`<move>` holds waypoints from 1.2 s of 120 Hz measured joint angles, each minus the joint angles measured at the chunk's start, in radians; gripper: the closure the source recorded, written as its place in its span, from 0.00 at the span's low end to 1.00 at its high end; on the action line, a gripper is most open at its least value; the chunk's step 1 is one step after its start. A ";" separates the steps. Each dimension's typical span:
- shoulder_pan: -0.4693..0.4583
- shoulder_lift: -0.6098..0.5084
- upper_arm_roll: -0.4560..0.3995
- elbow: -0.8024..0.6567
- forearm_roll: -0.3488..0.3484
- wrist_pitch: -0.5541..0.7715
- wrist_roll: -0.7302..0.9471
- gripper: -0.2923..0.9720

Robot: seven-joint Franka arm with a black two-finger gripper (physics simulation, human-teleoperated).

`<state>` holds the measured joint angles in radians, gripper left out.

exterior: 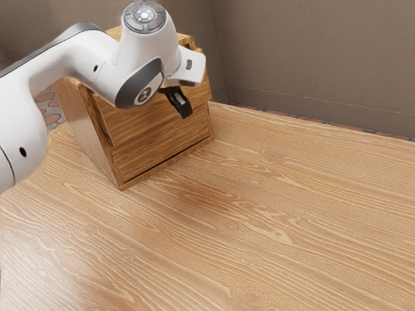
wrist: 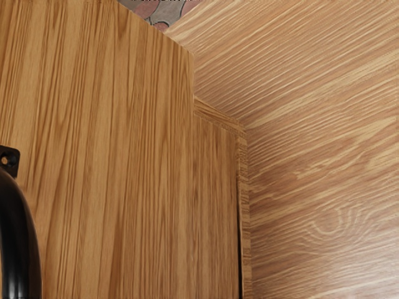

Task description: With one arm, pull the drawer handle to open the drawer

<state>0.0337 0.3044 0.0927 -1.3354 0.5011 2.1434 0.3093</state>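
Nearest is the bare wood-grain surface (exterior: 259, 227). Further back, toward the exterior view's left, sits the drawer cabinet (exterior: 152, 139), a wooden box set at an angle so its front faces near-right. The hand (exterior: 179, 102) is up against the upper part of that front, w/ the white arm (exterior: 58, 58) coming in from the exterior view's left, over the cabinet. Can't tell if the hand is open or closed, or if it has hold of anything: its black tip lies close on the wood and the contact is too small to read. Farthest back is a plain wall (exterior: 311, 52).

Handling, as a guess:
- The cabinet is rigid wood, prob. heavy enough not to shift under a straight pull.
- The drawer should slide on one axis only, so the pull must go square to the front. A sideways pull may bind it or drag the whole box.
- The handle (wrist: 14, 249) is a black curved bar, stiff and smooth, prob. a bit slippery. Best taken across the bar at mid-span, not at the mounting end.

Views:
- The wrist view adds the handle itself, just beside the hand, w/ its screwed bracket (wrist: 7, 161).
- It also shows the drawer front (wrist: 93, 156) standing proud of the panel (wrist: 215, 205) next to it, w/ a dark gap line at that panel's edge. The drawer may be slightly out, not sure.
- The exterior view adds the cabinet's angle on the surface, the stretch the drawer will travel over, and the arm's pose.
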 joint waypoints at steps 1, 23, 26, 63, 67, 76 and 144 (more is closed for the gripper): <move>-0.001 -0.002 0.000 -0.002 0.000 0.000 -0.001 0.26; -0.017 -0.034 0.001 -0.031 0.026 -0.007 -0.047 0.55; -0.019 -0.036 0.001 -0.033 0.024 -0.009 -0.052 0.50; -0.022 -0.054 0.004 -0.021 0.018 -0.030 -0.075 0.27; -0.021 -0.053 0.004 -0.020 0.022 -0.030 -0.077 0.27; -0.017 -0.050 0.004 -0.018 0.030 -0.029 -0.079 0.25; 0.015 -0.010 0.004 -0.018 0.047 0.002 -0.099 0.23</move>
<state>0.0483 0.2946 0.0971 -1.3533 0.5482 2.1450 0.2101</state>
